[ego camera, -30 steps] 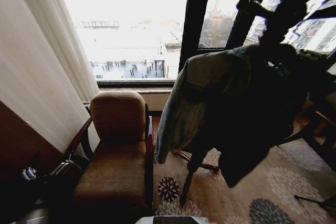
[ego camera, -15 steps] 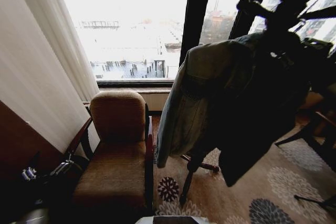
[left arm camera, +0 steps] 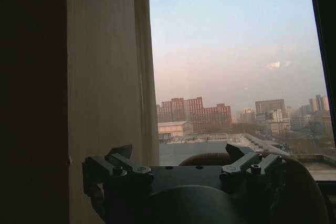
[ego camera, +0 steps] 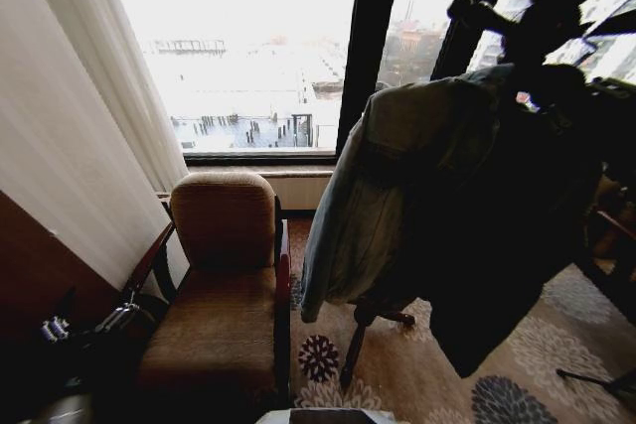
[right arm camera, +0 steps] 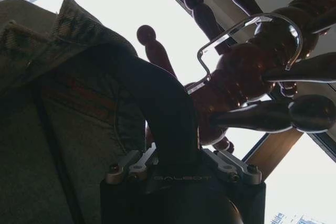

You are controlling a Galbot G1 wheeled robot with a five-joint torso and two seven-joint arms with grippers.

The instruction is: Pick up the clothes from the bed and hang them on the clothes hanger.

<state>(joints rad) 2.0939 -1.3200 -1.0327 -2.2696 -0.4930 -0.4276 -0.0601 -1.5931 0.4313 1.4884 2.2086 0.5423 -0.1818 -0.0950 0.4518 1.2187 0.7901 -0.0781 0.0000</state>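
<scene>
Beside the dark-framed window, the light-blue washed denim jacket (ego camera: 397, 186) hangs off the floor, draped from its collar at the top of a dark turned-wood coat stand (right arm camera: 247, 72). My judgement: pickup from the bed is done, and the jacket is already on the thin black hanger, whose silver metal hook (right arm camera: 247, 40) is at the stand's upper pegs. Whether the hook bears the full weight I cannot tell. What remains is to make sure the hook is on a peg, let go and draw clear.

My right gripper (right arm camera: 178, 145) is raised at the collar, clamped narrowly on the hanger's dark neck, touching denim. My left gripper (left arm camera: 181, 158) idles low beside the cream curtain (left arm camera: 105, 77), fingers spread wide, holding nothing.
</scene>
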